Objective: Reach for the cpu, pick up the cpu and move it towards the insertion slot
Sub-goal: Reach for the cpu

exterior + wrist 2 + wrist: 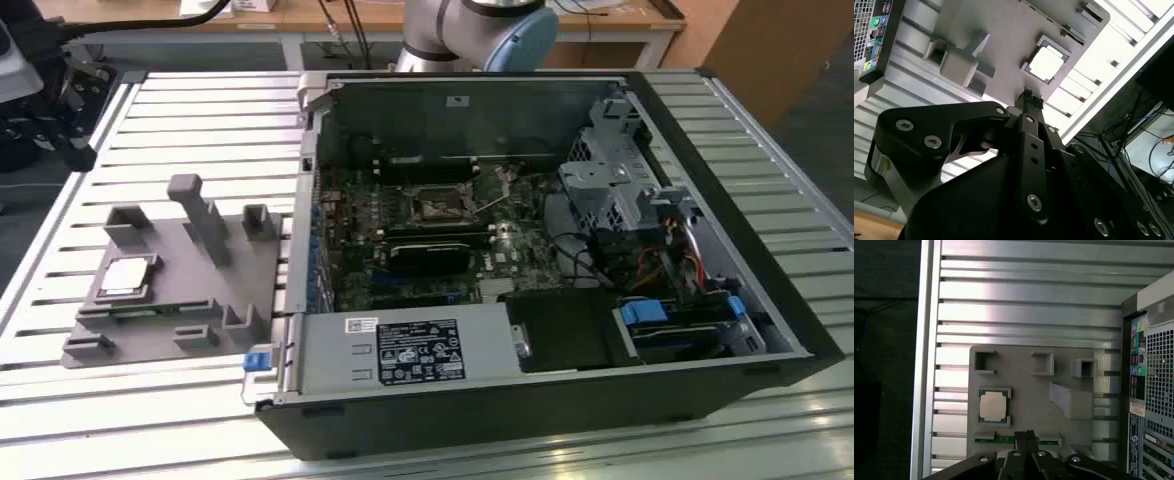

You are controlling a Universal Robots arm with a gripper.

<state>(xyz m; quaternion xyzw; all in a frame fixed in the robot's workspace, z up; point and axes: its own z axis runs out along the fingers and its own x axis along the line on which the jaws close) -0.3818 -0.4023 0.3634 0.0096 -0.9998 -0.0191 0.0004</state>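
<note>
The cpu (pixel 124 277) is a small silvery-white square chip lying flat in a recess of the grey plastic tray (pixel 160 335), on the exterior view's left. It also appears in both wrist views, cpu (pixel 993 406) and cpu (pixel 1046 64). My gripper (pixel 1024 434) hangs well above the tray, off to one side of the chip and apart from it. Its black fingers (pixel 1029 102) are pressed together with nothing between them. The insertion slot (pixel 434 206) is the square black socket with a metal frame on the motherboard inside the open computer case.
The open black computer case (pixel 747 240) lies on a slatted aluminium table (pixel 214 120), beside the tray. Upright grey posts (pixel 200 215) stand on the tray near the chip. The arm's base (pixel 481 30) is behind the case. Cables and drive bays fill the case's right side.
</note>
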